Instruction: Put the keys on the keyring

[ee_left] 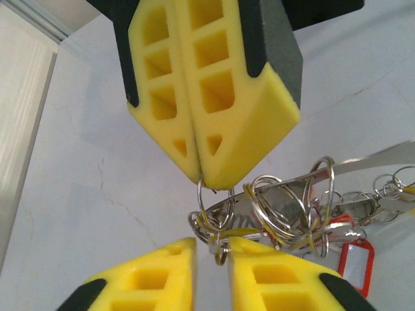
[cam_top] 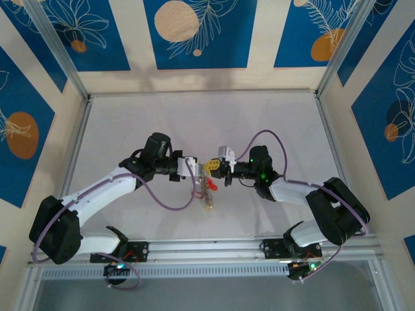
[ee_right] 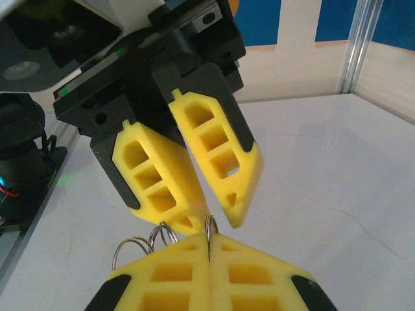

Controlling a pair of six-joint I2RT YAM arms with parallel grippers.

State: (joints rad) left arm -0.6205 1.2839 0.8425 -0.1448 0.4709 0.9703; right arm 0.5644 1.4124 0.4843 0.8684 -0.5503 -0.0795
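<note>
Noted right fingers [ee_left: 220, 155] clamped together on a small split ring [ee_left: 214, 194] of the keyring [cam_top: 208, 192]. Found left fingers [ee_left: 172, 265] just below, slightly parted around the ring cluster. Saw keys [ee_left: 366, 207] and red tag [ee_left: 356, 262] dangling beside, over mid-bench [cam_top: 259, 123].

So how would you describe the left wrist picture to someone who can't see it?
Two pairs of yellow foam jaws face tip to tip over a white table: the right gripper, shut, pinches a silvery ring from above, and the left gripper stands slightly open below. Beside them is a tangle of rings and keys with a red tag.
</note>
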